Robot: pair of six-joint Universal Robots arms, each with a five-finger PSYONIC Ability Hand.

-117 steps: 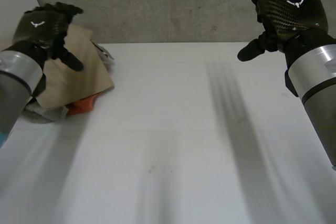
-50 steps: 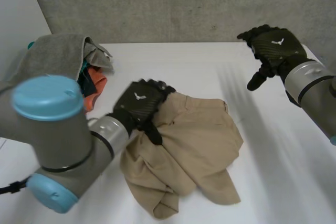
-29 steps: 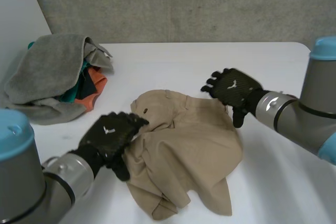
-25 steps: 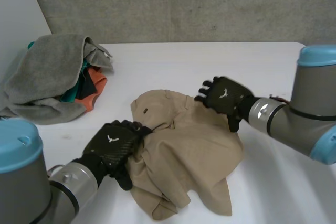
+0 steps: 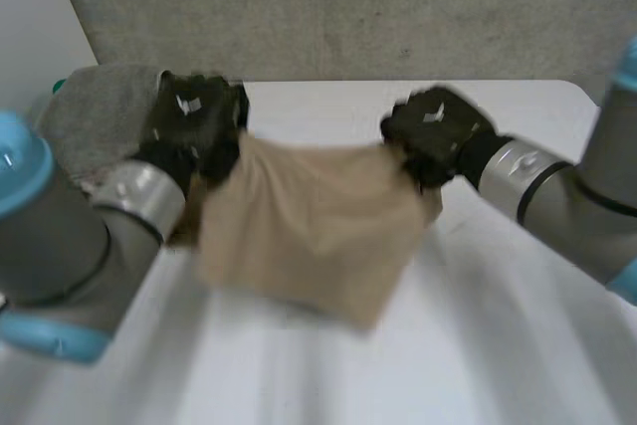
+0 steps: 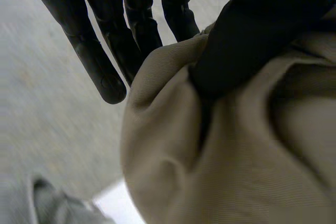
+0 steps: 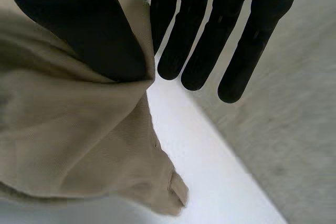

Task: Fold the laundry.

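Left hand (image 5: 194, 121) and right hand (image 5: 435, 133) are each pinching an upper corner of the tan garment (image 5: 309, 231), holding it spread above the worktop (image 5: 498, 345). Soft and light, it is draping freely; the corners are looking like the best hold. Half a second ago it was lying crumpled there.

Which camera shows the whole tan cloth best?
The head view: the tan cloth hangs spread between the left hand and right hand. Each wrist view shows a bunched edge pinched under that hand's thumb.
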